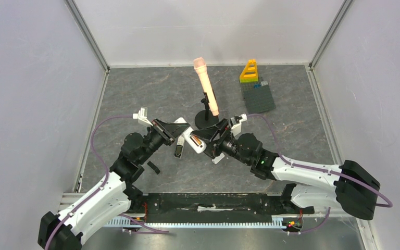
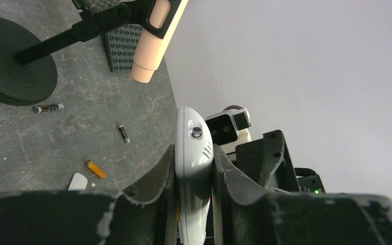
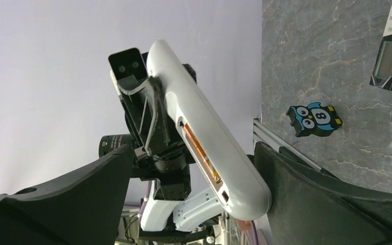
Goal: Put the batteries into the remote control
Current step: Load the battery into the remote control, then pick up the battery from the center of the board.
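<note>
My left gripper (image 2: 194, 153) is shut on the white remote control (image 2: 194, 153), which it holds edge-up above the table. The remote (image 3: 204, 138) reaches between the wide-apart fingers of my open right gripper (image 3: 193, 153), its rounded end against the right-hand finger (image 3: 306, 194). An orange battery (image 3: 200, 150) lies in its open compartment. On the table are another orange battery (image 2: 95, 169) and two dark ones (image 2: 123, 133) (image 2: 48, 107). From above, both grippers (image 1: 176, 131) (image 1: 214, 139) meet at the remote (image 1: 194, 141) in mid-table.
A peach microphone (image 1: 206, 86) leans on a black round-based stand (image 1: 206, 121) just behind the grippers. A dark studded plate (image 1: 259, 97) with a yellow-green block (image 1: 249, 71) sits back right. A white device with a screen (image 1: 179, 151) and a black block with a blue owl on its side lie on the table.
</note>
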Action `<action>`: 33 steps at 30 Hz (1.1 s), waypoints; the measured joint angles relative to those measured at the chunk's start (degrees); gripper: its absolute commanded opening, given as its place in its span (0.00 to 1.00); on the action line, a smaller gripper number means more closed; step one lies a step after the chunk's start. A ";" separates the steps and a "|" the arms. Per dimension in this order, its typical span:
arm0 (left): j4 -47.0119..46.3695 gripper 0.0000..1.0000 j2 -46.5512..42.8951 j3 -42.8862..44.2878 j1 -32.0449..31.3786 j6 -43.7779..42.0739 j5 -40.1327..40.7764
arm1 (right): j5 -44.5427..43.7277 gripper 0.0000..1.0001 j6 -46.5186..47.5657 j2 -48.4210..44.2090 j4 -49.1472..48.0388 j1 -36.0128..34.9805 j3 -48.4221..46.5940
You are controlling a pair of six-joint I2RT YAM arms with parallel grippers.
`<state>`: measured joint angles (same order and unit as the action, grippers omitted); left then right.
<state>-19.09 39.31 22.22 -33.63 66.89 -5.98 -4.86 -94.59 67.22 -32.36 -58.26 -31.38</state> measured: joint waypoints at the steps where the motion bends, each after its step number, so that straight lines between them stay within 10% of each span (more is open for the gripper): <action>1: 0.17 0.02 -0.13 0.00 0.00 -0.02 0.07 | 0.15 0.94 0.35 -0.33 0.28 0.02 0.00; 15: 4.15 0.02 3.74 -1.75 0.15 -2.67 -0.48 | -6.80 0.82 30.16 -23.21 28.98 8.33 8.72; 23: 3.96 0.02 8.66 -2.91 0.17 -3.96 -3.89 | -12.50 0.71 61.86 -3.67 48.02 9.38 -6.86; 33: 2.69 0.02 9.25 -2.91 0.48 -4.90 -6.88 | -10.67 0.54 75.80 7.96 49.57 9.97 -7.87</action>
<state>-16.40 48.56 19.31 -33.15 62.00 -12.86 -15.53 -18.79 75.18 17.21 -48.29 -39.24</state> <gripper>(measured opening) 0.287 0.561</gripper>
